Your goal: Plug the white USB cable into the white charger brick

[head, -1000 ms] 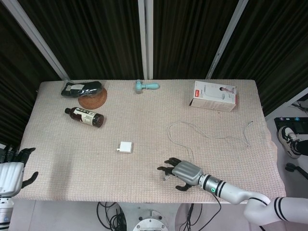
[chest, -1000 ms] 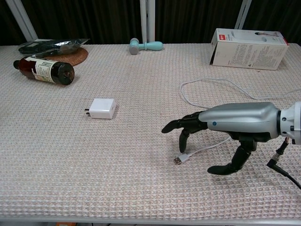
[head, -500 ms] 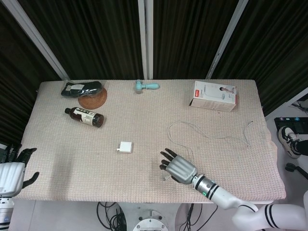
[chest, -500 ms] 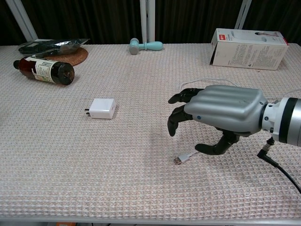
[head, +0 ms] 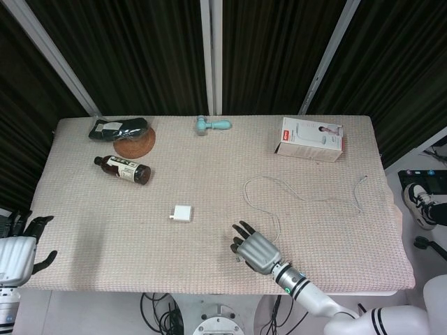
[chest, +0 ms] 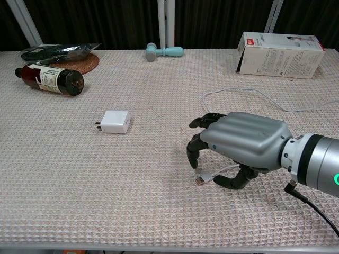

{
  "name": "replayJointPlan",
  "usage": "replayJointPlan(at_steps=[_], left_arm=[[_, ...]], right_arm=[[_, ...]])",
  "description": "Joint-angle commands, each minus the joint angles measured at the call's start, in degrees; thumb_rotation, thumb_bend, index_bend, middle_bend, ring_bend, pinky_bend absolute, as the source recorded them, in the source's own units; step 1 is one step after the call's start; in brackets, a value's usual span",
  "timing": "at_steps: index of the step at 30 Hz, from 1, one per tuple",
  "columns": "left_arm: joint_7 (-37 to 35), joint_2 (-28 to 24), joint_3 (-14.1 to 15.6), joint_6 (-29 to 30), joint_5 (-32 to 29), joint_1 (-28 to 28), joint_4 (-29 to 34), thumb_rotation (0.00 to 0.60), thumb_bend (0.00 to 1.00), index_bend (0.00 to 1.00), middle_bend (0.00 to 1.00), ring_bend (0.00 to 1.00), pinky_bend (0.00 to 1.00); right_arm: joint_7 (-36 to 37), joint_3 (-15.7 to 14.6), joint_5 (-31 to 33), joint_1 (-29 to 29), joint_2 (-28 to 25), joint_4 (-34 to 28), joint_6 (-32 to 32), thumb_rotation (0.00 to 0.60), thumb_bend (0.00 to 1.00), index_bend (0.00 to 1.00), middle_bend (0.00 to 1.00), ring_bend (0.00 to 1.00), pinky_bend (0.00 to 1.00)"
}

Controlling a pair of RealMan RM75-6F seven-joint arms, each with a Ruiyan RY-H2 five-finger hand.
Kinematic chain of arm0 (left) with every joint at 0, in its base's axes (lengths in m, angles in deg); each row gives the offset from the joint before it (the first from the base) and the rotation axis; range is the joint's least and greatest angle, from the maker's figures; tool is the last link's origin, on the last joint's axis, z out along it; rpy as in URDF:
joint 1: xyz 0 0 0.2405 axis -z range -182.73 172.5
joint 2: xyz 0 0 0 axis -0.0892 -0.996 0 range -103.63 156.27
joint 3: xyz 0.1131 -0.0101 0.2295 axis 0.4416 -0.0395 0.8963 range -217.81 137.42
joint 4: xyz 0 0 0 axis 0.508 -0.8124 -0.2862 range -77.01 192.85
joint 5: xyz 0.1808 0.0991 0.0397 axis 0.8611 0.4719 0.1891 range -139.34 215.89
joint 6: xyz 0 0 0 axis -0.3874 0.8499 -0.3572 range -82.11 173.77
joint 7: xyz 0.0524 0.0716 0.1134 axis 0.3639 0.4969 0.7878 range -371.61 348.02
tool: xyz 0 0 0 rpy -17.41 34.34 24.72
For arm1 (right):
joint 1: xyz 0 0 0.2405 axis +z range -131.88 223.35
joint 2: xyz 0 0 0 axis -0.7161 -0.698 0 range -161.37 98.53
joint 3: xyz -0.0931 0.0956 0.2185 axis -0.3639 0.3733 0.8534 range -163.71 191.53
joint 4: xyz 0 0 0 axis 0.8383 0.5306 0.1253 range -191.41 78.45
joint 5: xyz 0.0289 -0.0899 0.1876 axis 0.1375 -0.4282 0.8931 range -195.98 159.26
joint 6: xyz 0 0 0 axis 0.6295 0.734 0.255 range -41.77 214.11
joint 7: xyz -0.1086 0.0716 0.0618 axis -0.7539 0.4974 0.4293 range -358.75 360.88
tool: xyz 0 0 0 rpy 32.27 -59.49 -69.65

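since one second ago the right hand (chest: 241, 144) has turned palm down and moved a little; it now hangs low over the plug end of the white usb cable (chest: 207, 177). its fingers (chest: 195, 153) are curved downward and apart, and the thumb is beside the cable near the plug. whether the thumb touches the cable i cannot tell, but nothing is held. in the head view this hand (head: 255, 250) covers the plug end, close to the front edge.

the cable lies on the cloth. from the plug it goes under the hand, then makes a loop (head: 260, 187) behind it and runs far to the right side of the table (head: 357, 199). the plug itself is on the table, just in front of the fingertips, in the same place as before.

the white charger brick (chest: 116, 121) lies flat, well apart from the plug, to the left of the right hand. its prongs point to the left in the chest view. it has not moved.

the left hand (head: 17, 248) is seen only in the head view, at the left front corner beyond the table edge, with fingers spread and holding nothing.

at the back there are a brown bottle (chest: 50, 78) lying on its side, a round mat (head: 135, 145) with a dark bag (head: 117, 128) on it, a light blue tool (head: 212, 125) and a white box (head: 311, 139).
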Motion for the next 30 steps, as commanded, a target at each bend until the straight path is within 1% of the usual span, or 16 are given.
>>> replayJointPlan(at_steps=[1, 12, 30], left_arm=[[-0.02, -0.01, -0.02, 0.0, 0.01, 0.02, 0.0, 0.6, 0.19, 0.22, 0.24, 0.08, 0.0], [0.17, -0.07, 0.04, -0.09, 0.03, 0.04, 0.26, 0.6, 0.19, 0.22, 0.24, 0.08, 0.0], [-0.39, 0.2, 0.1, -0.42, -0.22, 0.05, -0.41, 0.6, 0.19, 0.22, 0.23, 0.08, 0.0]], right_arm=[[-0.52, -0.07, -0.04, 0.25, 0.1, 0.35, 0.19, 0.6, 0.3, 0.41, 0.29, 0.0, 0.0], [-2.5, -0.48, 1.31, 0.92, 1.45, 1.01, 0.52, 0.6, 0.26, 0.42, 0.3, 0.0, 0.0], [-3.87, -0.9, 3.43, 1.54, 2.47, 1.64, 1.21, 0.6, 0.26, 0.44, 0.31, 0.0, 0.0]])
